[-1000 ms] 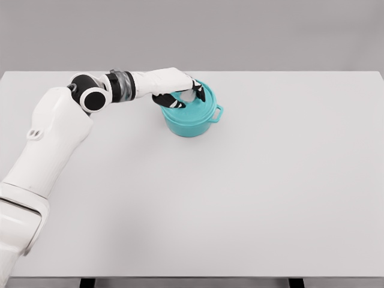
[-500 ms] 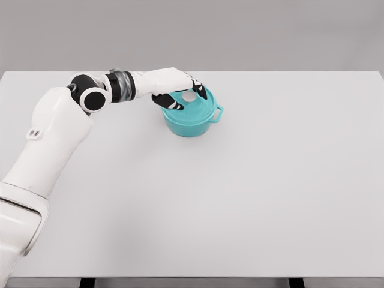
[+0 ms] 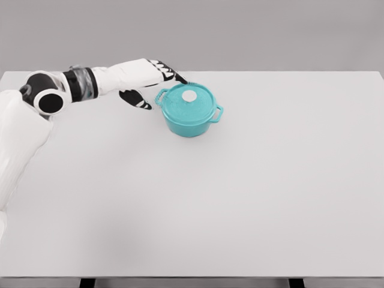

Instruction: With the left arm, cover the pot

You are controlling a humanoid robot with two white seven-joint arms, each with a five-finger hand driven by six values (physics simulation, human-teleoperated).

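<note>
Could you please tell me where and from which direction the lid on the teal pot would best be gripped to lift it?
Probably by the small white round knob at the centre of the teal round lid, coming straight down from above. The knob stands alone on the lid, which sits flat on the teal pot. The left robot hand hangs open just left of the pot, so it is near.

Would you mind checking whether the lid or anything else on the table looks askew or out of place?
Nothing stands out. The teal lid sits level on the pot, and the left hand is open beside it, apart from it.
</note>
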